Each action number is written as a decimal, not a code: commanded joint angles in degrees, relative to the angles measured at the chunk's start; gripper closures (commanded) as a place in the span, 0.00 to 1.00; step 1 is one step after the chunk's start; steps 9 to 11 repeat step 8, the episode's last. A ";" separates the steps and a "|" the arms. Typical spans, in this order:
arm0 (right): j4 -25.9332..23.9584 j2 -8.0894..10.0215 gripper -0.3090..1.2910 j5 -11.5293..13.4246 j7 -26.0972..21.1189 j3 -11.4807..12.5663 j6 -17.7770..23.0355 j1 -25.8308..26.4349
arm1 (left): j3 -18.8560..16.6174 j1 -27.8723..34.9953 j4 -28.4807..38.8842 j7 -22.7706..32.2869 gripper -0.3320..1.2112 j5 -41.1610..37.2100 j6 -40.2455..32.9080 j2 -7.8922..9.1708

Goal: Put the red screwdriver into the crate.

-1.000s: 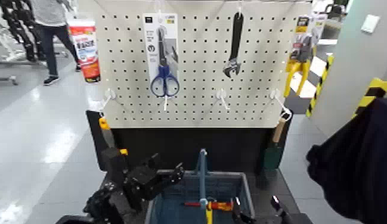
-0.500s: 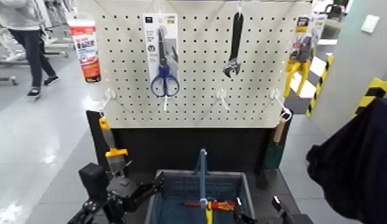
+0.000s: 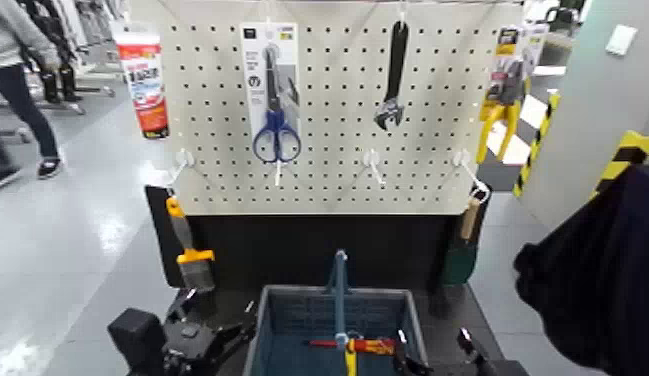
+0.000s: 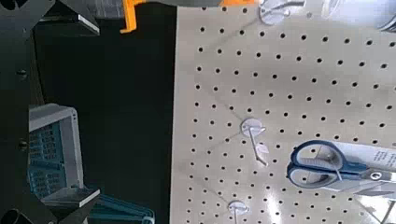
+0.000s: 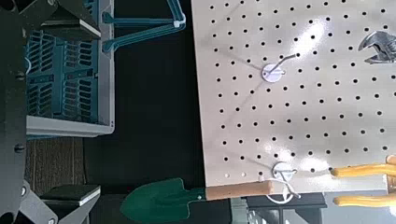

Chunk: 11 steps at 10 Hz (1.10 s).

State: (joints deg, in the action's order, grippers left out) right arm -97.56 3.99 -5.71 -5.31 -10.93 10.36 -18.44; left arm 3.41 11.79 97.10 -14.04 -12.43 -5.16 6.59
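Note:
The red screwdriver (image 3: 362,345) with its yellow-banded handle lies inside the grey-blue crate (image 3: 288,305), near the foot of the upright blue handle (image 3: 339,290). My left gripper (image 3: 210,328) is low at the crate's left side, open and empty. In the left wrist view its fingers (image 4: 86,198) stand wide apart beside the crate (image 4: 47,149). My right gripper (image 3: 430,352) is low at the crate's right front corner. It is open and empty in the right wrist view (image 5: 70,107), with the crate (image 5: 65,84) beyond it. The screwdriver does not show in either wrist view.
A pegboard (image 3: 338,190) stands behind the crate, holding blue scissors (image 3: 276,135), a black wrench (image 3: 392,80) and yellow pliers (image 3: 503,100). An orange-handled brush (image 3: 188,245) hangs at its left and a green trowel (image 3: 458,250) at its right. A person (image 3: 13,80) walks at far left.
My left arm has pulled back from the crate's left rim, moving down and to the left and uncovering the brush. The right gripper and screwdriver stay put. The person has walked leftward.

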 commanded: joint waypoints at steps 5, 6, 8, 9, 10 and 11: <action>0.01 -0.21 0.28 0.00 -0.14 0.38 0.19 -0.36 | 0.11 6.49 2.04 9.03 0.28 6.02 -7.41 -0.79; -0.35 -0.21 0.28 0.17 0.21 0.73 -0.95 -0.36 | 0.02 7.01 2.13 9.56 0.28 6.81 -8.03 -0.70; -0.52 -0.29 0.28 0.35 0.56 0.91 -1.22 -0.36 | 0.11 7.54 2.13 10.35 0.28 7.25 -8.73 -0.70; -0.52 -0.29 0.28 0.35 0.56 0.91 -1.22 -0.36 | 0.11 7.54 2.13 10.35 0.28 7.25 -8.73 -0.70; -0.52 -0.29 0.28 0.35 0.56 0.91 -1.22 -0.36 | 0.11 7.54 2.13 10.35 0.28 7.25 -8.73 -0.70; -0.52 -0.29 0.28 0.35 0.56 0.91 -1.22 -0.36 | 0.11 7.54 2.13 10.35 0.28 7.25 -8.73 -0.70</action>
